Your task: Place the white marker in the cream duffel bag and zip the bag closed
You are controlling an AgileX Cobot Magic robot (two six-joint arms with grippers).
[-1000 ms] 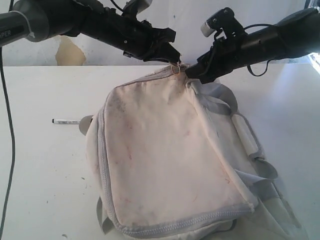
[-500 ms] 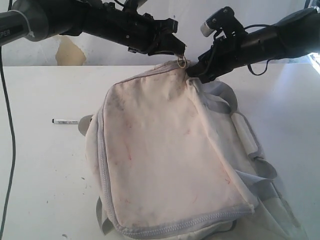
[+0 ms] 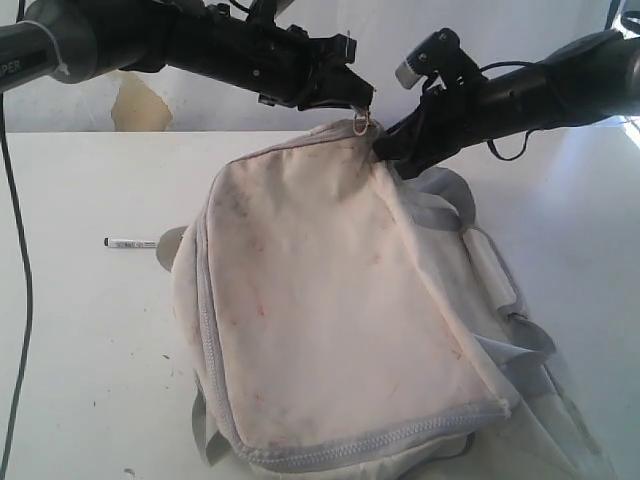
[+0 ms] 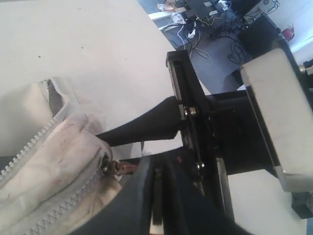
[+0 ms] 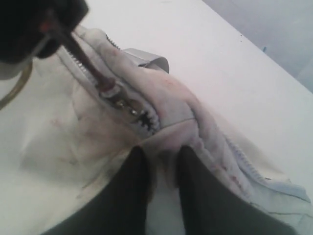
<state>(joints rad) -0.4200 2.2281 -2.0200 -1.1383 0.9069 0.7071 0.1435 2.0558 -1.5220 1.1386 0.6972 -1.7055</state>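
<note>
The white marker [image 3: 132, 243] lies on the table left of the cream duffel bag [image 3: 330, 300], its right end covered by the bag's grey strap loop. My left gripper [image 3: 358, 108] is shut on the zipper pull [image 3: 362, 123] at the bag's raised far corner. The left wrist view shows the brownish zipper pull [image 4: 123, 167] pinched at my left gripper [image 4: 139, 169], beside the bag's grey zipper [image 4: 34, 152]. My right gripper [image 3: 385, 148] sits just right of that corner. In the right wrist view its fingers [image 5: 139, 166] pinch a fold of the bag [image 5: 164, 147] below the zipper slider [image 5: 132, 112].
Grey webbing straps [image 3: 445, 200] and a padded handle [image 3: 495, 270] trail off the bag's right side. The white table [image 3: 90, 340] shows bare surface to the left and front left. A wall [image 3: 140, 105] with a peeled patch stands behind.
My right gripper has closed onto the bag's fabric. My left gripper has lifted the zipper pull slightly, raising the bag's far corner. The marker has not moved.
</note>
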